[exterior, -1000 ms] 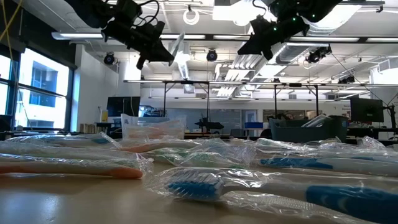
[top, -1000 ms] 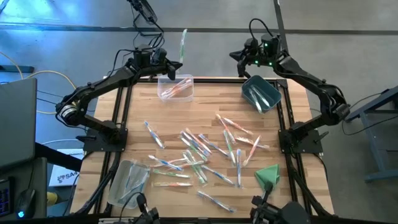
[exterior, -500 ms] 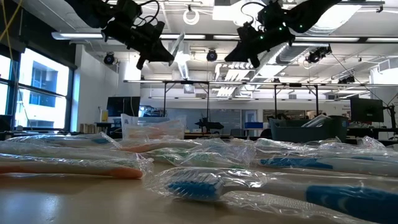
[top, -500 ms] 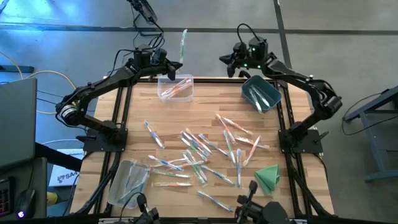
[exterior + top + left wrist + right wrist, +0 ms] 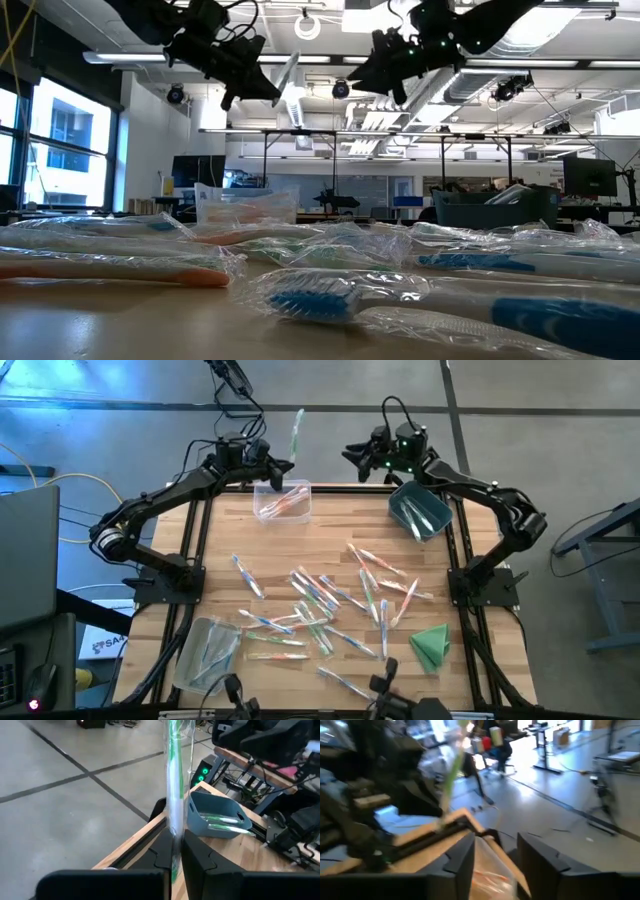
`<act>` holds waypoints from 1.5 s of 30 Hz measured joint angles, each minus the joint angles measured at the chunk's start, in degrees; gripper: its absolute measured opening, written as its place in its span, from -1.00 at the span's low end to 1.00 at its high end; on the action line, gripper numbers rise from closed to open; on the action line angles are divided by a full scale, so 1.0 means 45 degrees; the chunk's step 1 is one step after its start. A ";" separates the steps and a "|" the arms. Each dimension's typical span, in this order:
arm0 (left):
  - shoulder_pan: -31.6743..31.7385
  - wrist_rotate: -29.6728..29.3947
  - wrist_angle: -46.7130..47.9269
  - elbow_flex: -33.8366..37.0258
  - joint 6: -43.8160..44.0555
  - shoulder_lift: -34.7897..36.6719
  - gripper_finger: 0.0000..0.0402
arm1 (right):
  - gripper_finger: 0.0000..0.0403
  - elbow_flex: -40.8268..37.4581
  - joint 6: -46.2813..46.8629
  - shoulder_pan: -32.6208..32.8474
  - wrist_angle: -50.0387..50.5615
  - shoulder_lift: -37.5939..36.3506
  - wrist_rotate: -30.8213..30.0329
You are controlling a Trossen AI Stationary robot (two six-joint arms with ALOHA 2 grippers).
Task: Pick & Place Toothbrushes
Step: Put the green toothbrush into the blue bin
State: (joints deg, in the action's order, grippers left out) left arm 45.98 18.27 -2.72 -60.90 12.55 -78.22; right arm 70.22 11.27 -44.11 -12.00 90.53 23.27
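My left gripper [image 5: 283, 463] is shut on a green toothbrush [image 5: 296, 428] in a clear wrapper, held high above the table's far edge over a clear bin [image 5: 283, 500] that has orange toothbrushes in it. The brush [image 5: 175, 780] stands up out of the fingers. My right gripper [image 5: 350, 455] hangs open at the same height, a short way to the right of the brush and pointing at it; its wrist view shows the brush [image 5: 451, 765] ahead, untouched. Several wrapped toothbrushes [image 5: 330, 605] lie loose on the table's middle. My left gripper pinches the green toothbrush near its lower end [image 5: 175, 842] between its two fingers. The fingers come nearly level from the table's left side and lie across the stick. The brush is lifted clear and stands almost upright, with its long part above the fingers [image 5: 285, 75].
A blue bin [image 5: 420, 510] with green toothbrushes stands at the far right, below my right arm. A clear bin [image 5: 205, 650] sits at the near left and a folded green cloth [image 5: 430, 643] at the near right. Black frame rails run along the table's edges.
My right gripper has gone along the far edge toward the table's left, from above the blue bin toward the held green toothbrush, staying at the same height, and its fingers have opened. My left gripper and the brush have kept still.
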 joint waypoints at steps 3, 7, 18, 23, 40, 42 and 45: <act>-0.0438 -0.0134 -0.0123 0.0005 -0.0165 -0.0183 -0.95 | -0.17 0.0000 0.0389 0.0327 -0.0718 0.0257 0.0432; -0.1077 -0.0723 -0.0250 -0.0010 -0.0395 -0.0430 -0.95 | -0.09 0.0000 0.0901 0.0794 -0.1848 0.0654 0.0604; -0.2253 -0.1083 -0.1483 0.0005 -0.0404 -0.0984 -0.95 | -0.06 0.0000 0.0918 0.1443 -0.2604 0.0832 0.0523; -0.2621 -0.1069 -0.1751 0.0005 -0.0401 -0.0984 -0.95 | -0.06 0.0000 0.0899 0.1689 -0.2625 0.0832 0.0566; -0.3411 -0.1477 -0.1160 0.0005 -0.0072 -0.0984 -0.95 | -0.39 0.0000 0.0766 0.1981 -0.2970 0.0827 0.0500; -0.3414 -0.1574 -0.1100 0.0005 -0.0070 -0.0982 -0.95 | -0.53 0.0000 0.0765 0.1967 -0.3026 0.0827 0.0500; -0.3415 -0.1575 -0.1067 0.0005 -0.0077 -0.0979 -0.95 | -0.73 0.0000 0.0769 0.1960 -0.3116 0.0827 0.0442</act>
State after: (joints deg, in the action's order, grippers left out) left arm 30.61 11.18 -7.52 -60.88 12.21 -82.63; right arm 70.22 14.72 -35.29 -26.02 94.26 25.26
